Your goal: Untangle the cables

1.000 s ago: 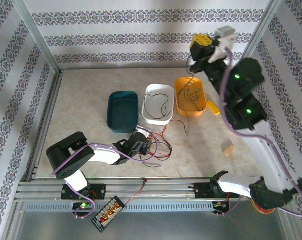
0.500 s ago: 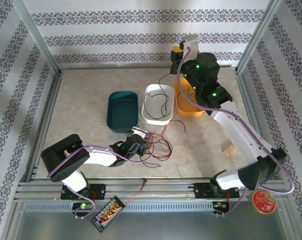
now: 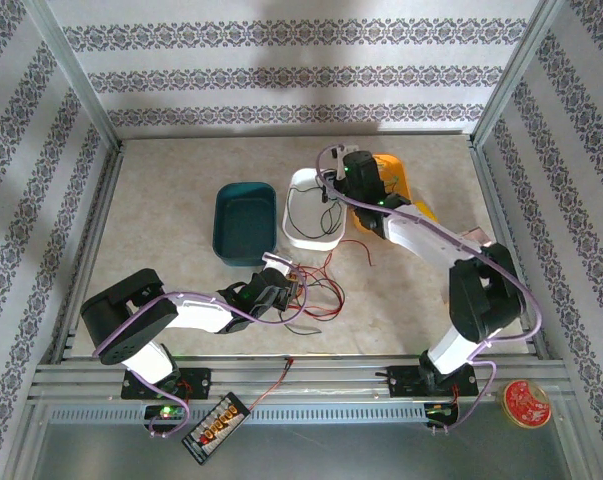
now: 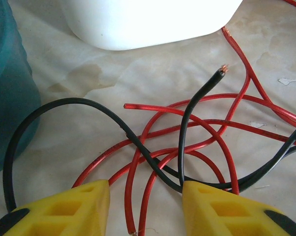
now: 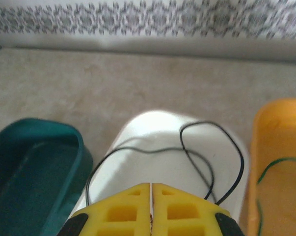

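Note:
A tangle of red and black cables point(image 3: 319, 296) lies on the table in front of the white tray point(image 3: 303, 240). My left gripper point(image 3: 284, 284) sits low at the tangle's left side. In the left wrist view that gripper point(image 4: 145, 199) is open, with red cables point(image 4: 138, 196) lying loose between its fingers and a black cable point(image 4: 152, 164) running to the right finger point(image 4: 211, 201). A black cable point(image 5: 211, 162) is coiled in the white tray point(image 5: 157, 123); a green cable point(image 5: 275, 167) lies in the orange tray point(image 5: 270, 123). My right gripper point(image 5: 151, 206) hangs shut over the white tray's far end.
A teal tray point(image 3: 246, 222) stands left of the white one, close to my left gripper. The right arm crosses over the orange tray point(image 3: 393, 175). A black circuit board point(image 3: 219, 425) with a red wire and a red disc point(image 3: 526, 400) lie past the near rail.
My right arm has swung down and left, from high above the orange tray to low over the white tray. My left gripper's jaws have spread wider at the tangle.

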Controlling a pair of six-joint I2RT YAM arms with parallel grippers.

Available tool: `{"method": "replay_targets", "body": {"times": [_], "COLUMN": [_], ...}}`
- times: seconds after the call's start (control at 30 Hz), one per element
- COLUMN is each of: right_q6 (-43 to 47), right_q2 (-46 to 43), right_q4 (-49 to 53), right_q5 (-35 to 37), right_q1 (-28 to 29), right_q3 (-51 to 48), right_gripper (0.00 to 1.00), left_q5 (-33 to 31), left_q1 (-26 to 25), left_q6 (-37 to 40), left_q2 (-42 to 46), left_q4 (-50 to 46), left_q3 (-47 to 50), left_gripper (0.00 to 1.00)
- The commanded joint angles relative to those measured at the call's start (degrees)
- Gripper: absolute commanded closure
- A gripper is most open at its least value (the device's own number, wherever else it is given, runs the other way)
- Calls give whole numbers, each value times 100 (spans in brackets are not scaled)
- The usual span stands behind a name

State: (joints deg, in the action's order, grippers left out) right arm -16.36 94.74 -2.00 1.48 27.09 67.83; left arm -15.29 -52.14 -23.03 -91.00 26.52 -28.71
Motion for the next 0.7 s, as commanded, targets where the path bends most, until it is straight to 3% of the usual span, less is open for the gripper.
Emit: {"method": "replay_targets", "body": {"times": [0.0, 0.13, 0.3, 0.33, 0.43, 0.53, 0.67], "right_q6": [-616, -1031, -1342, -1383, -1444, -1397, -1232], "right_q2": [269, 684, 886, 884, 763, 458, -112], "right_q4": [-201, -219, -189, -142, -34, -16, 24], "right_q5": [-591, -940, -774, -659, -315, -55, 260], "right_q1": [-46, -49, -37, -37, -37, -37, -20], "right_q3": [-32, 11, 2, -5, -60, -197, -470], "right_gripper": [100, 100, 100, 97, 65, 54, 51], "left_q5": [-82, -96, -124, -126, -146, -207, -282], "left_q1": [-65, -63, -61, -65, -67, -60, -51], "left_q6": [-83, -112, -120, -122, -121, -118, -69], "left_q2": [126, 186, 262, 284, 355, 454, 581], "left_q4": [-120, -113, -101, -84, -33, 19, 49], "left_q3": [-7, 49, 106, 113, 118, 142, 148], "left_gripper": [57, 57, 57, 57, 57, 56, 55]}}
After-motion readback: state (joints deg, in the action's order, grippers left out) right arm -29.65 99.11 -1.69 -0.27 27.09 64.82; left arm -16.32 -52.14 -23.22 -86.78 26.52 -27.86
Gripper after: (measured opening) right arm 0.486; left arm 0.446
